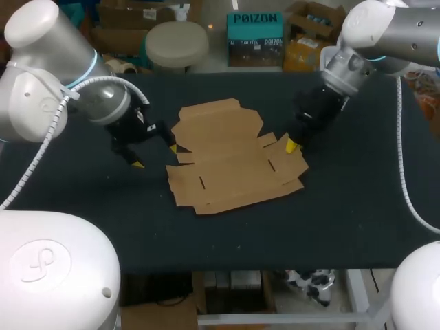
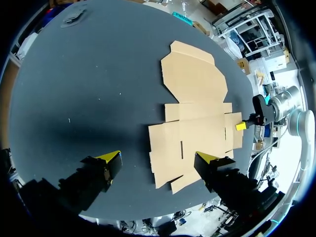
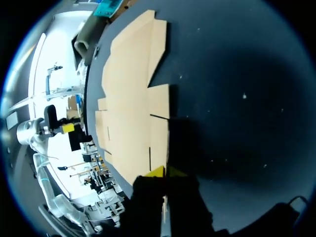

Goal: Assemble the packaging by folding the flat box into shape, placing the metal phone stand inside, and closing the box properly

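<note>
A flat brown cardboard box (image 1: pixel 227 155) lies unfolded in the middle of the dark table, its flaps spread out. My left gripper (image 1: pixel 156 156) hovers open at the box's left edge, one yellow tip above the cardboard rim. In the left wrist view the box (image 2: pixel 197 113) lies ahead of those wide-spread fingers (image 2: pixel 159 158). My right gripper (image 1: pixel 293 146) is at the box's right side flap, shut on the flap's edge. In the right wrist view its two tips (image 3: pixel 167 171) press together over that flap's border, with the rest of the box (image 3: pixel 128 98) stretching ahead.
The black table cloth (image 1: pixel 357 206) reaches well beyond the box on every side. The table's front edge runs below the box, and its back edge lies behind both arms. My right gripper's yellow tip (image 2: pixel 241 126) shows beyond the box in the left wrist view.
</note>
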### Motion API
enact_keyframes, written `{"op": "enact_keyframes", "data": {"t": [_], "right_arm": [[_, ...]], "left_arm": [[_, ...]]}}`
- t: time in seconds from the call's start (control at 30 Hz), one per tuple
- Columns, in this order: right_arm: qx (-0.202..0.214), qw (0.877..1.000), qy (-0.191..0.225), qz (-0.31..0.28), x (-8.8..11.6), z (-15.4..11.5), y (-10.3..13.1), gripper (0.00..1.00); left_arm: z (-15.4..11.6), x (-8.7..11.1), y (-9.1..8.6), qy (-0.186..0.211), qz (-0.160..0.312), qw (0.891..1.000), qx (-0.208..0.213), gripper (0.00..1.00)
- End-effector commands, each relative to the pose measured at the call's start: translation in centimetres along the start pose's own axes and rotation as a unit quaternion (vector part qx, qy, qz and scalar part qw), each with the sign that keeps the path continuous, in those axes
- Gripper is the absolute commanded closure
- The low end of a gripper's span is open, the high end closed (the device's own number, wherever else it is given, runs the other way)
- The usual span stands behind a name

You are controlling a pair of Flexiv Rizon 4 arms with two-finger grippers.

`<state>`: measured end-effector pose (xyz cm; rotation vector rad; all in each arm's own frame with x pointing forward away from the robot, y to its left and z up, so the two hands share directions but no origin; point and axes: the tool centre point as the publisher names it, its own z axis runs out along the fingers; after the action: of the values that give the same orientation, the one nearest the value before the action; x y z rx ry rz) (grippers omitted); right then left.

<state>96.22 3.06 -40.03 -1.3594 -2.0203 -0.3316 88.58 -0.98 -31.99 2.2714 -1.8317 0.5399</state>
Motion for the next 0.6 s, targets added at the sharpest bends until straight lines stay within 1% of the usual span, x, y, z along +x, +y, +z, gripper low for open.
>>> {"op": "enact_keyframes", "data": {"t": [0.03, 0.2, 0.37, 0.6], "right_arm": [[-0.012, 1.000, 0.021, 0.012, -0.4, -0.1, -0.5, 1.00], [-0.033, 0.998, 0.041, 0.030, 0.0, 0.2, -1.5, 1.00], [-0.069, 0.995, 0.044, 0.051, 0.6, 0.1, -2.4, 1.00], [-0.102, 0.991, 0.046, 0.070, 1.8, 0.3, -3.5, 1.00]], "left_arm": [[0.1, 0.3, 0.0, -0.004, 0.001, 1.000, 0.000, 0.00], [0.0, 0.3, 0.0, -0.003, 0.003, 1.000, 0.000, 0.00], [-0.1, 0.4, -0.1, -0.003, 0.006, 1.000, 0.001, 0.00], [-0.2, 0.4, -0.2, -0.002, 0.009, 1.000, 0.000, 0.00]]}}
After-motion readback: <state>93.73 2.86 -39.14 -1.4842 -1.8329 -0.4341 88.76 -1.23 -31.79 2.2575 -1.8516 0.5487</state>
